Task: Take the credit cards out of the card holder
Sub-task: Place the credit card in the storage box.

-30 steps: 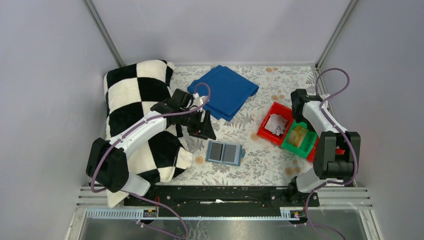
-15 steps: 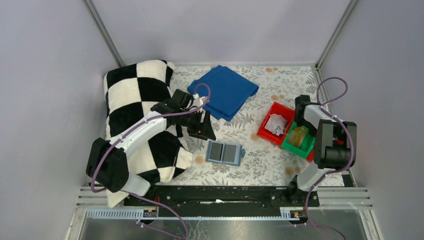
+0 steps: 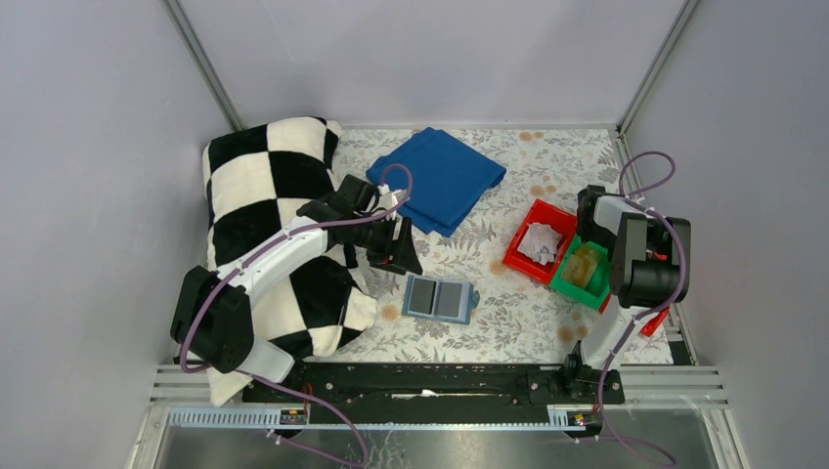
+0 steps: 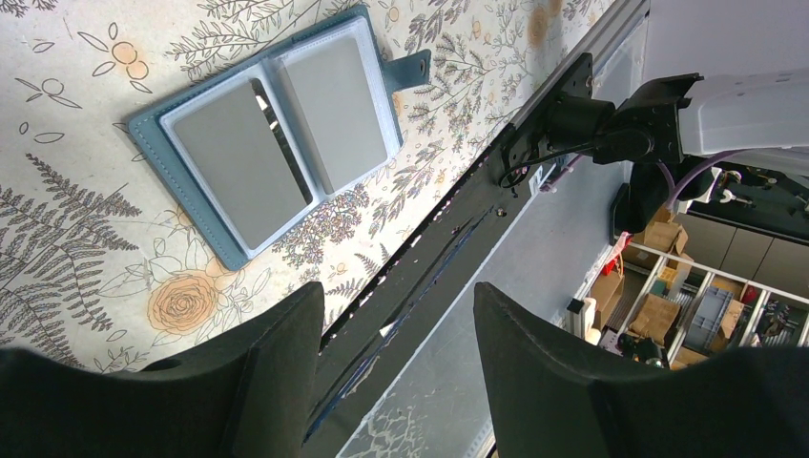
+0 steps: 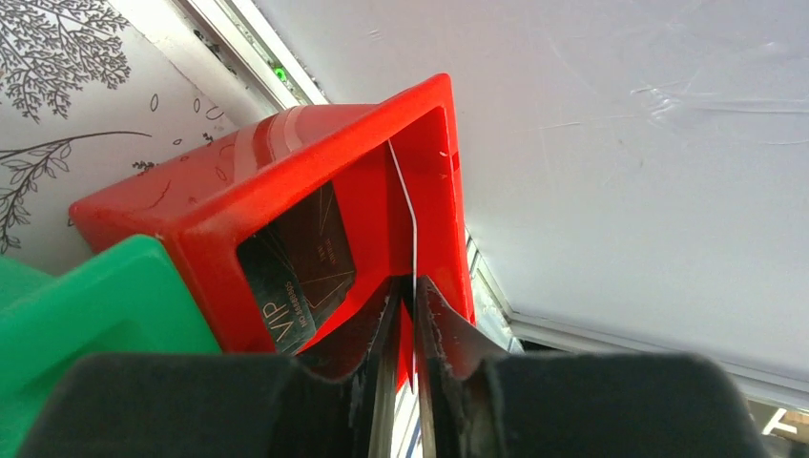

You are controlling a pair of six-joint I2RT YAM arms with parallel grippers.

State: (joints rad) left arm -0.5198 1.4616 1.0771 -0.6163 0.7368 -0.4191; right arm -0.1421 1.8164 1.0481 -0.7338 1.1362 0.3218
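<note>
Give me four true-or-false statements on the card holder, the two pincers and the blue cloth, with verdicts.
1. The card holder lies open on the table. True.
2. The left pincer grips the card holder. False: it hangs open above the table, empty.
3. A thin card stands between the fingers of the right pincer, reaching into a red bin. True.
4. The blue cloth covers the card holder. False: it lies apart, farther back.

Card holder is done in teal-blue, pillow is checkered black-and-white, table is covered in floral print.
</note>
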